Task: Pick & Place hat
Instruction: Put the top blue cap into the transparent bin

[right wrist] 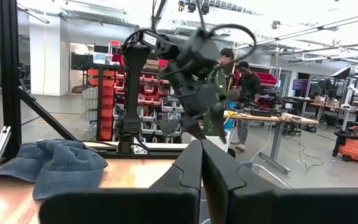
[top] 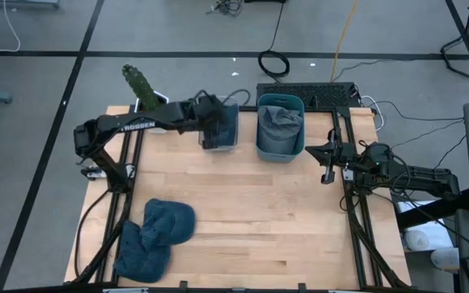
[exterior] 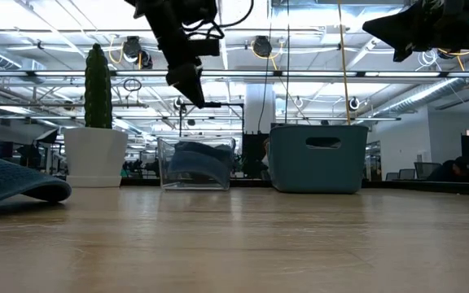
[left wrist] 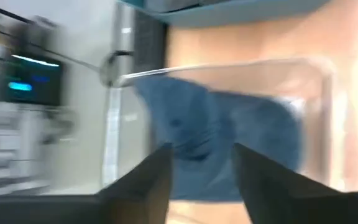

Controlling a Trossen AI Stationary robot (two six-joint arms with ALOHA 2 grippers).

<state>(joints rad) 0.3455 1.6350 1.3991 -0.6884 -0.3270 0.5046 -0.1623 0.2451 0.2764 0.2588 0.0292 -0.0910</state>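
Observation:
My left gripper (top: 214, 124) hangs open above a clear plastic bin (top: 220, 147) at the table's far side. A blue hat (left wrist: 229, 130) lies inside that bin, below the fingers (left wrist: 151, 180). In the low view the left gripper (exterior: 195, 96) is well above the bin (exterior: 165, 163) and touches nothing. Two more blue hats (top: 169, 221) (top: 141, 254) lie overlapping on the table near its left front corner. My right gripper (top: 326, 167) is shut and waits at the table's right side; its wrist view shows its fingers (right wrist: 191, 168) pressed together.
A teal bin (top: 260, 140) holding grey-blue cloth (top: 280, 120) stands right of the clear bin. A potted cactus (top: 141, 85) stands at the far left corner. Bare wood lies across the middle of the table (top: 259, 212). People stand in the room beyond (right wrist: 247, 87).

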